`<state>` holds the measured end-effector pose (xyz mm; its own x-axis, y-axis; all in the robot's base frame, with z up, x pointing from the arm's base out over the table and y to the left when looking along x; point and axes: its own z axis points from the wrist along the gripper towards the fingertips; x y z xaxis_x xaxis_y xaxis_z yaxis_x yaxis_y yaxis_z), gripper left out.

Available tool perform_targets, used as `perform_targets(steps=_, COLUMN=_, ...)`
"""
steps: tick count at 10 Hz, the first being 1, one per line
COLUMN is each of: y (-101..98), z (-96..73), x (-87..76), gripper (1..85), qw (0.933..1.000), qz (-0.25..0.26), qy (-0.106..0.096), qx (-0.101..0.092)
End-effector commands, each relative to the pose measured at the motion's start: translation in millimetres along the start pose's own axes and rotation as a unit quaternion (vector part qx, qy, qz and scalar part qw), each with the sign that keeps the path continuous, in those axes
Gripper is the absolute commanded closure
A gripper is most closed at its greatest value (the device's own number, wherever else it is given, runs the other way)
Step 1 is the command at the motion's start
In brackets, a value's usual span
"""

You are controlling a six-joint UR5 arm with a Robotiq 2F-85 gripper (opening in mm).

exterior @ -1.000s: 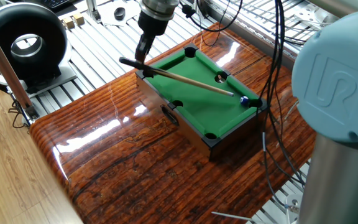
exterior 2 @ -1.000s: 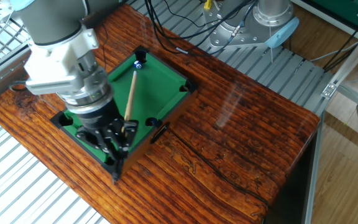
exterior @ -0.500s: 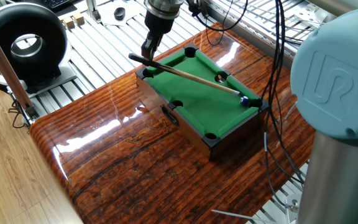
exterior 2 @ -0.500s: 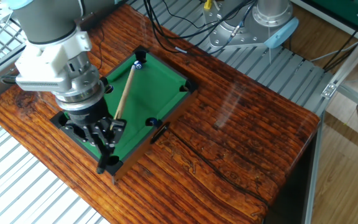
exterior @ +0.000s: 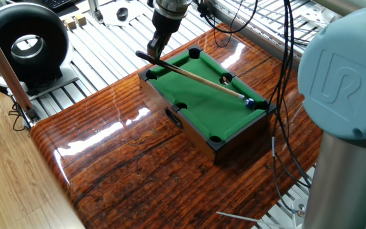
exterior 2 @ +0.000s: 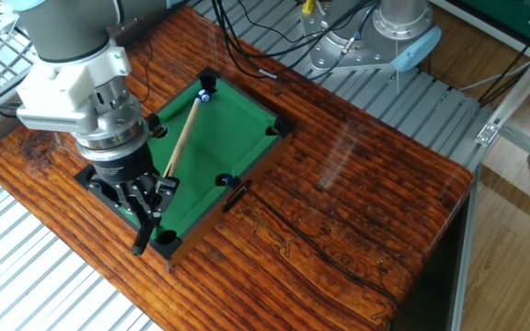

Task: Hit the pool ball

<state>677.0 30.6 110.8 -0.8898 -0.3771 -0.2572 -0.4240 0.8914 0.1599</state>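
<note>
One pool ball [exterior: 250, 102] lies well apart from fingers [exterior: 152, 49].

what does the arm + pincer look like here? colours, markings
Arm: grey tube sections, a pale blue joint cap embossed with a UR logo, and a white block above a ribbed silver wrist ring. The pincer is black with two thin black fingers. No sleeve shows.

Bright, sharp views; glare on glossy tabletop [exterior: 116, 137].
</note>
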Motion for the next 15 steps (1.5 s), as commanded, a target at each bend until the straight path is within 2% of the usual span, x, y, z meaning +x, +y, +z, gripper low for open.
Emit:
perform_targets(steps=1, y=-4.0, z=0.9, x=-2.2, gripper=84.7, qw=0.9997, qz=0.021, qy=-0.009, qx=0.006)
perform_targets(steps=4, y=-16.9, z=0.9, x=-4.1, gripper=84.7, qw=0.9994, qz=0.018, qy=-0.012, qx=0.028)
perform_targets(steps=6, y=-16.0, z=0.2, x=-3.5, gripper=84.7, qw=0.9993, qz=0.022, qy=-0.012, qx=0.027)
perform_targets(steps=7, y=-15.3, z=1.3, x=3.4, gripper=84.7, qw=0.9993, qz=0.029, qy=-0.003, qx=0.025)
perform_targets(steps=8, y=-19.8, z=4.2, x=31.4, gripper=84.7, qw=0.9977, qz=0.052, qy=0.029, qx=0.033)
perform_targets(steps=10, y=-26.3, z=3.8, x=69.1, gripper=84.7, qw=0.9935, qz=0.070, qy=0.077, qx=0.047)
perform_targets(steps=11, y=-23.6, z=-2.1, x=68.7, gripper=84.7, qw=0.9924, qz=0.077, qy=0.082, qx=0.050)
perform_targets(steps=14, y=-20.3, z=-24.5, x=33.4, gripper=84.7, qw=0.9940, qz=0.072, qy=0.072, qx=0.041)
perform_targets(steps=15, y=-21.7, z=-22.7, x=25.2, gripper=84.7, qw=0.9950, qz=0.069, qy=0.060, qx=0.040)
